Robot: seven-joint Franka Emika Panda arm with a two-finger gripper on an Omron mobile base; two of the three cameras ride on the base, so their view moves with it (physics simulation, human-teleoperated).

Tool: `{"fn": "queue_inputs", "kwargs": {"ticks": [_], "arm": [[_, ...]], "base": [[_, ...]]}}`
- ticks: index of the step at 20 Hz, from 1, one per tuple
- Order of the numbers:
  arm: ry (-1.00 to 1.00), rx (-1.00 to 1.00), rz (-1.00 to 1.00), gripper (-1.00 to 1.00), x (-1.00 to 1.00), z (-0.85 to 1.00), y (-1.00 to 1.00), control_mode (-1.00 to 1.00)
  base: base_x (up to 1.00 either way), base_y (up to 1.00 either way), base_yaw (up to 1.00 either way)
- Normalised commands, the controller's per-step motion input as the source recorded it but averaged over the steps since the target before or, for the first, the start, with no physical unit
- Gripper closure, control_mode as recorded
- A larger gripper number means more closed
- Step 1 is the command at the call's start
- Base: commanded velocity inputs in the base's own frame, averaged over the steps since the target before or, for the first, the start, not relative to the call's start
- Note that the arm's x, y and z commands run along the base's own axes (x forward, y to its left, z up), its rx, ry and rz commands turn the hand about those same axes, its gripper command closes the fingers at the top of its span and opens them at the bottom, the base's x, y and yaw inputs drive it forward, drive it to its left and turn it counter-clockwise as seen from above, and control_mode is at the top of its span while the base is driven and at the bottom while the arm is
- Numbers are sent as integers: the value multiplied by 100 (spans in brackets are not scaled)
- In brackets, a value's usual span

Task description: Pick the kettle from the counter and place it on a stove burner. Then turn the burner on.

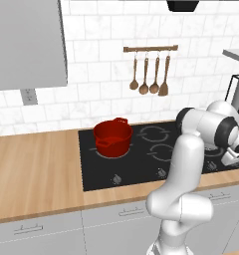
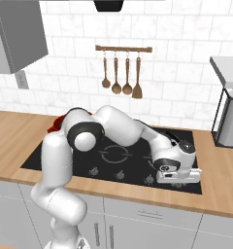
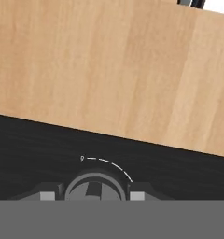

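Observation:
My gripper (image 3: 92, 195) hangs low over the front right edge of the black stove (image 1: 141, 149), its jaws open on either side of a round stove knob (image 3: 95, 186). The two finger tips sit close beside that knob, and I cannot tell whether they touch it. In the right base view the hand (image 2: 179, 168) points down at the stove's front right corner. The kettle is hidden or out of view. The wooden counter (image 1: 37, 169) runs to the left and right of the stove.
A red two-handled pot (image 1: 112, 138) stands on the back left burner. Other knobs (image 2: 121, 174) line the stove's front edge. Wooden utensils (image 1: 150, 74) hang on a wall rail. A grey appliance (image 2: 230, 121) stands on the counter at the right.

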Motion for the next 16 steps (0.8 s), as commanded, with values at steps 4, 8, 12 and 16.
{"fn": "queue_inputs", "kwargs": {"ticks": [4, 8, 12, 16], "arm": [[0, -1, 20, 100, 0, -27, 16, -100], [0, -3, 20, 100, 0, -31, 21, -100], [0, -5, 20, 100, 0, -33, 29, -100], [0, -7, 21, 100, 0, -34, 36, -100]], "base": [[0, 0, 0], [0, 0, 0], [0, 0, 0], [0, 0, 0]]}}
